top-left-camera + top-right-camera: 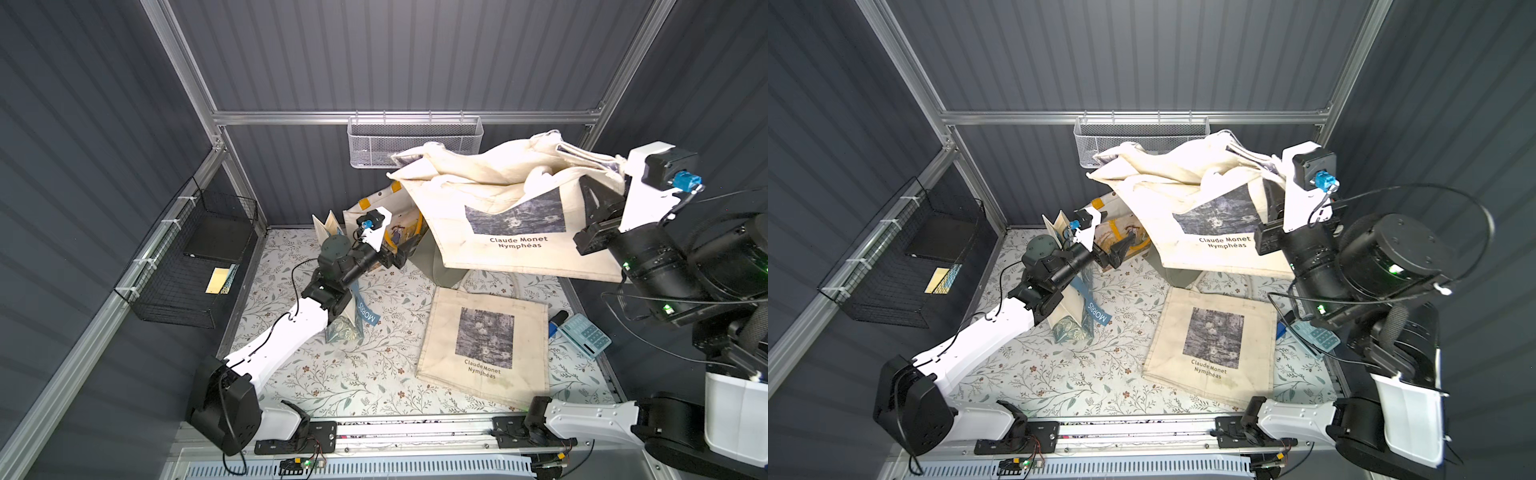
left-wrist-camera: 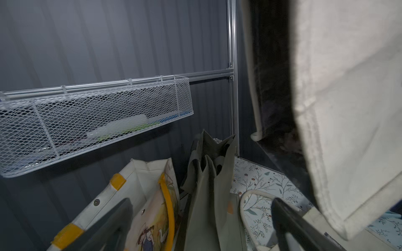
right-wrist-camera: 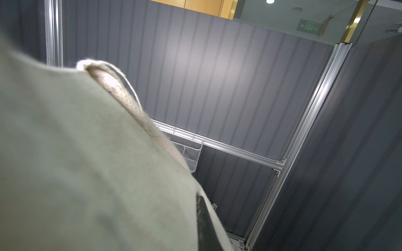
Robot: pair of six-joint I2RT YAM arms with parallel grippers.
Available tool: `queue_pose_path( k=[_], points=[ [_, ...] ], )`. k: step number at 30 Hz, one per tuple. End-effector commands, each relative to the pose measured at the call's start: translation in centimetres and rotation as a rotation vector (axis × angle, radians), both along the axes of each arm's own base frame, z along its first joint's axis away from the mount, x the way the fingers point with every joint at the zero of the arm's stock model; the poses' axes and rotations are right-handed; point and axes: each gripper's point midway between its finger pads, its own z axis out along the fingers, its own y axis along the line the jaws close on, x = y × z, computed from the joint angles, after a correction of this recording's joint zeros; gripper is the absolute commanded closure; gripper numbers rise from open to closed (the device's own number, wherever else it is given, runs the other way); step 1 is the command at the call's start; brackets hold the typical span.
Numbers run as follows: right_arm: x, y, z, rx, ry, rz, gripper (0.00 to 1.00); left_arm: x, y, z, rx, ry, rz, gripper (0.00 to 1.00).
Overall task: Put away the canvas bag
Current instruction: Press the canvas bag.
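1. Aloft at the back right of the cell, your right gripper (image 1: pixel 598 199) is clenched on the upper edge of a cream canvas tote bag (image 1: pixel 490 195). The bag is printed with a dark grey water-lily panel and the words "Claude Monet Nymphéas". It hangs clear of the table, and in both top views its crumpled top folds lie across the front of the white metal mesh basket (image 1: pixel 374 143) on the rear rail.
2. Your left gripper (image 1: pixel 1119 249) stands released, jaws wide and empty. It is just beside an upright white tote with yellow trim and a storybook picture (image 2: pixel 150 195) and an upright olive-green fabric bag (image 2: pixel 208 184).
3. The step in hand looks like the carry: the bag is lifted but not yet stowed. Which container is meant to take it cannot be told from these views.
4. The next move probably calls for you to bring the hanging cloth over an open mouth. You would also need to gather the loose lower half, or it may drape over a rim. The free left jaws could steady an opening or pinch the hem.
5. The canvas is thick, coarse-woven and soft, and it creases instead of holding shape. A frayed woven strap (image 3: pixel 121 102) crosses the right wrist view. The mesh basket is rigid. A twin cream Monet bag (image 1: pixel 484 345) lies flat on the floral-printed tablecloth (image 1: pixel 332 374).
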Motion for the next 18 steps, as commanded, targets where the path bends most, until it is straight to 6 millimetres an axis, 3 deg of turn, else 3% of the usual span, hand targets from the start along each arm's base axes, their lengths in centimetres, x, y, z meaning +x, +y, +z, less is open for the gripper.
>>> queue_pose_path(
  k=[1,5,8,18],
  points=[
    [-0.6,0.2,1.1,0.081,-0.010,0.054,1.00,-0.9,0.4,4.4,-0.173,-0.054,-0.188,0.01],
    [-0.6,0.3,0.9,0.090,-0.003,0.058,1.00,-0.3,1.7,6.9,-0.303,-0.062,-0.343,0.01],
    [-0.6,0.4,1.0,0.099,-0.003,0.068,1.00,-0.4,1.1,8.5,-0.314,-0.066,-0.458,0.01],
    [-0.9,0.2,1.2,0.116,-0.009,0.083,1.00,-0.9,-0.1,9.3,-0.307,-0.045,-0.594,0.01]
  ],
)
